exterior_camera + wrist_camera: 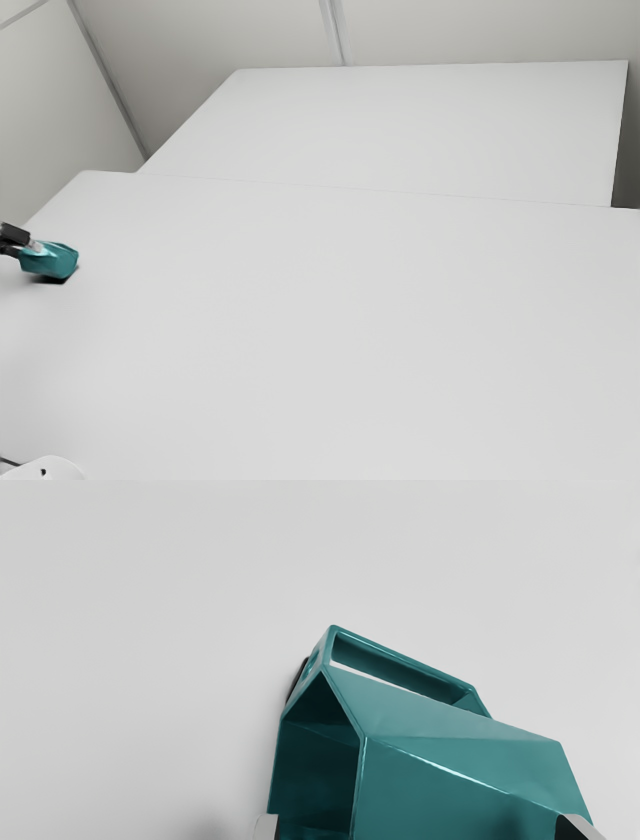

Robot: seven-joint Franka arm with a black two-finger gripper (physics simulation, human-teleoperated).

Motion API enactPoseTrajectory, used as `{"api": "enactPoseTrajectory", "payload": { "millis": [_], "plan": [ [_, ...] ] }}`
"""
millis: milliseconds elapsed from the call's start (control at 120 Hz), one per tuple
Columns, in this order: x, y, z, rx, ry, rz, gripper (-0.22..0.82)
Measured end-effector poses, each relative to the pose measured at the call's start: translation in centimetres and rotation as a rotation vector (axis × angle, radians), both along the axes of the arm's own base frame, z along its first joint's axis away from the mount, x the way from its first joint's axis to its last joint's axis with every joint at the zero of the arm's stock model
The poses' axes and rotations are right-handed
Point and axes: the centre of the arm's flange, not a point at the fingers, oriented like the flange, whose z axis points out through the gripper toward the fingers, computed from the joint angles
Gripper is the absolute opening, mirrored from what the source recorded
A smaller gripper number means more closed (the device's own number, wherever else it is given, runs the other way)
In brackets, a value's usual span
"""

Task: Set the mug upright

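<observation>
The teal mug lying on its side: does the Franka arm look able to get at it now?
Probably yes. The gripper is right at the teal mug, jaws standing apart towards its two ends, and I see nothing in the way. Whether they touch it, I cannot tell.

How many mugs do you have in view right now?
1: the teal mug, tipped on its side at the gripper, near the exterior view's left edge.

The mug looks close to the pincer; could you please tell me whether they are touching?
Cannot tell: in both views the pincer overlaps the mug, but neither view plainly shows contact or a gap.
</observation>
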Motion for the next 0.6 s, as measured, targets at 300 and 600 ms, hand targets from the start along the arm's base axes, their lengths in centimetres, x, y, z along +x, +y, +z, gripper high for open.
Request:
{"api": "enactPoseTrajectory", "payload": {
  "millis": [300, 600],
  "plan": [
    [-0.3, -0.2, -0.6, -0.088, -0.057, 0.002, 0.6],
    [0.1, -0.6, -1.8, -0.143, -0.094, -0.008, 0.6]
  ]
}}
